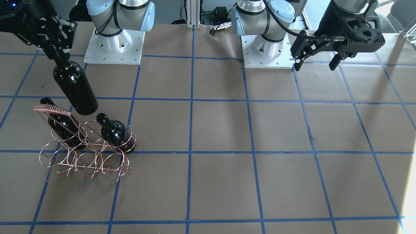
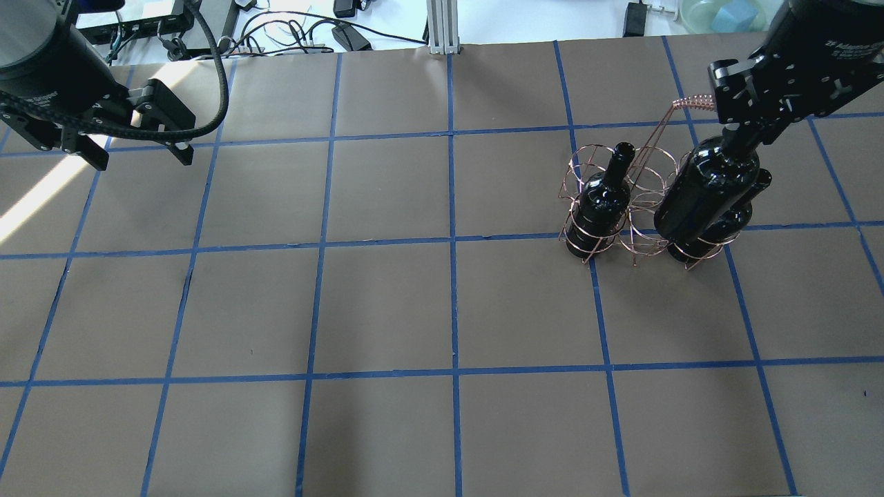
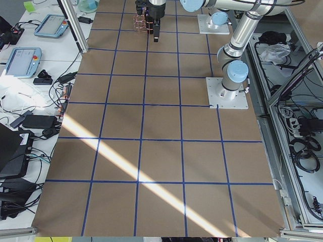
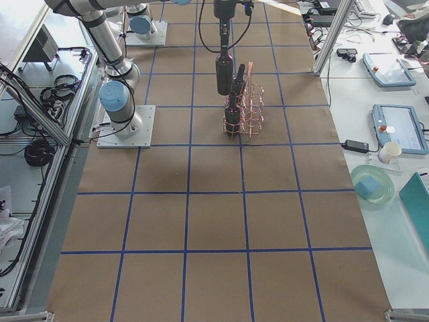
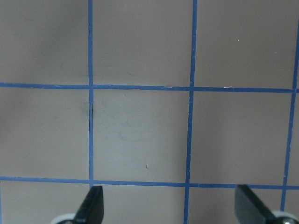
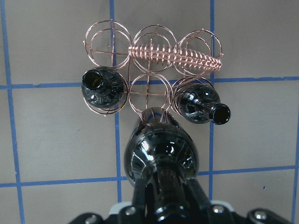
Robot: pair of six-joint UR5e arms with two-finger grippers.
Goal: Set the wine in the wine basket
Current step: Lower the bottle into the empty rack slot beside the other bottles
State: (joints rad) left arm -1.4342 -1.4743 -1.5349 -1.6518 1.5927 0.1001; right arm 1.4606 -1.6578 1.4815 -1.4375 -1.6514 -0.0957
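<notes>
Right wrist-mounted view looks straight down the bottle (image 6: 161, 154), which the right gripper (image 6: 163, 207) clamps by the neck so that it hangs base-down over the basket (image 6: 149, 86). The basket stands toward the right end of the worktop (image 2: 387, 310), roughly midway between the robot's edge and the operators' edge. Two other bottles (image 6: 102, 88) already stand in the row of loops nearer the robot, one at each end, and the middle loop (image 6: 148, 88) between them is free.

The step in hand looks like the lowering of the third bottle. Its base seems to hover above the wire, a little to the robot's side of that middle loop and not yet inside it. The next move probably calls for a small shift over the ring, then a straight descent with the bottle upright.

The gap is tight. The standing bottles flank the free loop closely, and the coiled handle (image 6: 175, 55) slants across the far row just behind it. A swing of the base could catch the thin wire and drag the basket.

The left gripper (image 2: 141, 157) hangs well apart near the left end, fingers (image 5: 91, 205) spread wide, empty, over bare worktop.
</notes>
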